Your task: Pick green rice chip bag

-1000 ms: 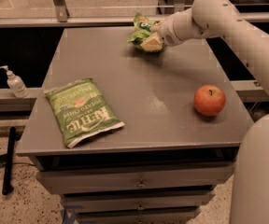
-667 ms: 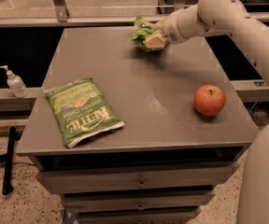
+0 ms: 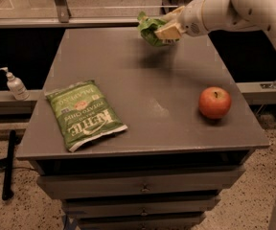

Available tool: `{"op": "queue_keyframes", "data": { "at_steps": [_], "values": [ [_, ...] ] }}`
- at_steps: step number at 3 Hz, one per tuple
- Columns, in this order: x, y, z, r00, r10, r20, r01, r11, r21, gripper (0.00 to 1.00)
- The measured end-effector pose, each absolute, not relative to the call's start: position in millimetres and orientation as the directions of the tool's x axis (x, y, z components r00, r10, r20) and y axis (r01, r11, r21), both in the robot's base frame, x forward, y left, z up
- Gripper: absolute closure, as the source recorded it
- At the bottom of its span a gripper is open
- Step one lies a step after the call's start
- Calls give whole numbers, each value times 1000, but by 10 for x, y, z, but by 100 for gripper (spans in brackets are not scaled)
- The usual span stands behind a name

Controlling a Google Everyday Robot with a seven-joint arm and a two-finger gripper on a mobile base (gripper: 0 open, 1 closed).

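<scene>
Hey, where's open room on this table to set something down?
Widest bare patch: the middle, between the Kettle bag and the apple. The far-left corner of the table is also free. Far middle is crowded: the gripper holds the green rice chip bag there.
</scene>
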State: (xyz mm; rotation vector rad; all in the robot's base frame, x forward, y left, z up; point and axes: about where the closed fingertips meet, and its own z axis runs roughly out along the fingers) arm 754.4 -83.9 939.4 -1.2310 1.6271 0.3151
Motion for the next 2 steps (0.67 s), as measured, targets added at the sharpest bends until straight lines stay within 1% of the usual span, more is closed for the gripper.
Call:
{"op": "queue_keyframes", "data": {
  "at_steps": [1,2],
  "values": [
    [7347,-1056,9805,114,-490,-864,-832,428,-352,100],
    [7342,-1041,9839,118,-484,-867,-834,426,-352,100]
  ]
}}
